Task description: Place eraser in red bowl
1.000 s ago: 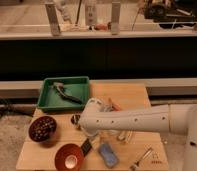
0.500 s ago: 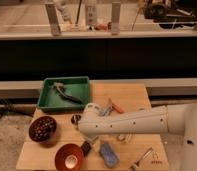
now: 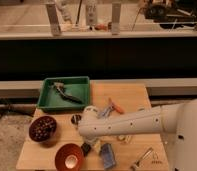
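Note:
The red bowl (image 3: pixel 69 156) sits at the table's front left, glossy orange-red with a pale centre. The eraser (image 3: pixel 85 148), a small black block, lies on the table just to the right of the bowl's rim. My white arm reaches in from the right, and its gripper (image 3: pixel 91 141) hangs open right above the eraser, pointing down. Its fingers are mostly hidden under the wrist, and nothing shows held between them.
A blue pad (image 3: pixel 108 155) lies right of the eraser. A dark maroon bowl (image 3: pixel 42 129) of dark round pieces stands at the left, with a green tray (image 3: pixel 64 93) holding a tool behind it. An orange-handled tool (image 3: pixel 116 106) and a metal piece (image 3: pixel 142 159) lie to the right.
The arm's end has come forward and down toward the eraser beside the red bowl. The blue pad has turned; the other objects on the table have stayed put.

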`<control>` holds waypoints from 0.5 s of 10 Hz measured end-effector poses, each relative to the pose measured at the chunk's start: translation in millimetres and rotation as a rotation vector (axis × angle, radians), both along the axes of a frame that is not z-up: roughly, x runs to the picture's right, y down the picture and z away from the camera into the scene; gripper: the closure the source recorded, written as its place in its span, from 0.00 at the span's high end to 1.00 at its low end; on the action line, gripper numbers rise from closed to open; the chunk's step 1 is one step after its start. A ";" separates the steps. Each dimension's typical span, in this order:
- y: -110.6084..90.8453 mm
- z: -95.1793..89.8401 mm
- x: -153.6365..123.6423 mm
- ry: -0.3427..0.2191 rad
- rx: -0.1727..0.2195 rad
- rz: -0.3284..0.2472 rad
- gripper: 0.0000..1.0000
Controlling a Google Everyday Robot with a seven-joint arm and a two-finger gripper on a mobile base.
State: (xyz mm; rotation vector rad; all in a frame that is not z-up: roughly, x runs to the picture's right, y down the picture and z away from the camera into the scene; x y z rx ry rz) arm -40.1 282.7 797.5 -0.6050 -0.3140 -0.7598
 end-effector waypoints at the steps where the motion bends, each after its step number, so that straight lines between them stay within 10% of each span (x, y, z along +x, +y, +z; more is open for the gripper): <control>1: 0.8 3.0 0.0 0.019 -0.014 0.010 0.70; 5: -2.6 6.0 2.8 0.048 -0.022 0.055 0.27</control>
